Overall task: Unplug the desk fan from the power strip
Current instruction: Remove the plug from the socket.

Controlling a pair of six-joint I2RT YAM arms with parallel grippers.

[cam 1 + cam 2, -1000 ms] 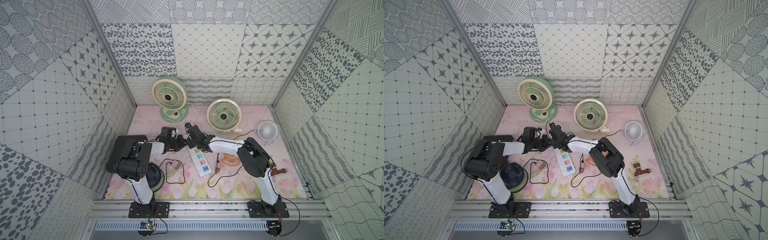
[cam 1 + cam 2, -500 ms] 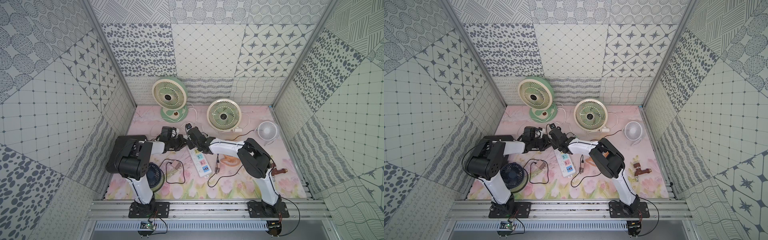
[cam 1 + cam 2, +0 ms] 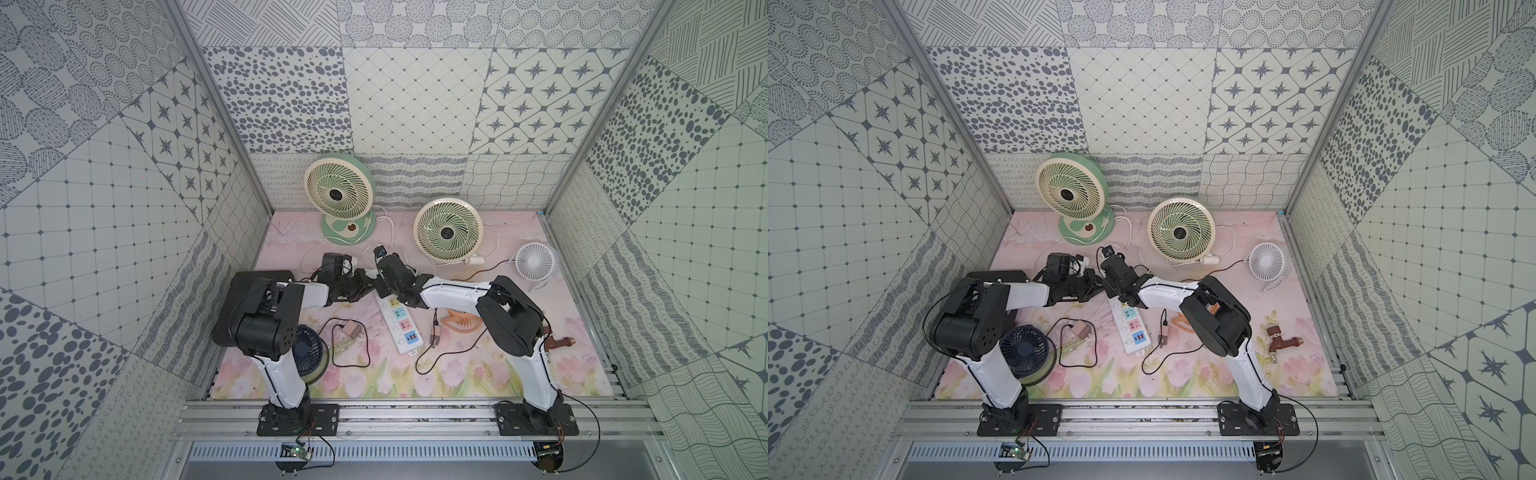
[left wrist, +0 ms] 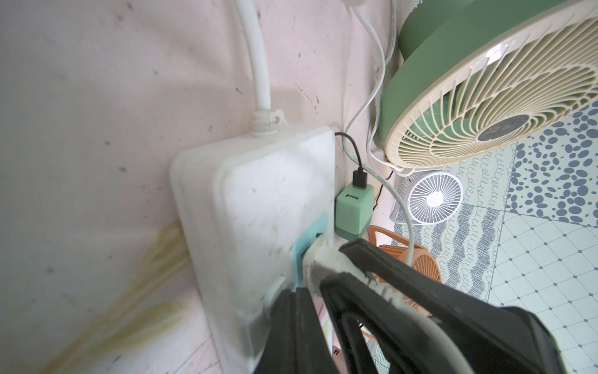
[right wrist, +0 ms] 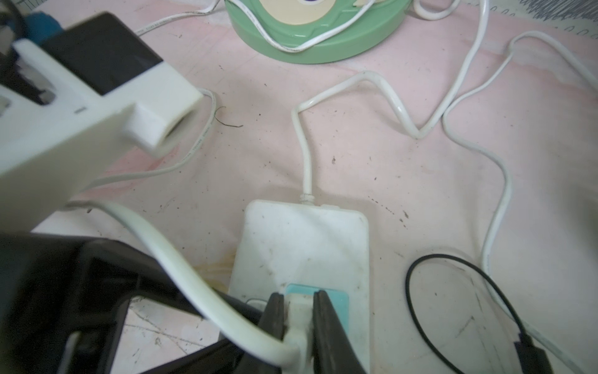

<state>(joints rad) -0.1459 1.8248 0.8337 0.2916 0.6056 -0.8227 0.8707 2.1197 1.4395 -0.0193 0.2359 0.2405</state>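
Right claw (image 5: 299,299) clamps white plug (image 5: 299,319), blue socket (image 5: 338,299).

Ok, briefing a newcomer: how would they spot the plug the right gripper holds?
Find the white power strip on the pink mat. At its corded end, a white plug sits in the pale blue socket, pinched by the right gripper. Other visible sockets are empty.

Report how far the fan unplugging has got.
Done: the right gripper is clamped on the white plug, and the shut left gripper sits against the power strip beside it, apparently bracing it. In hand: the pull itself, as the plug is seated in the blue socket. Left: draw the plug clear of the strip and release it.
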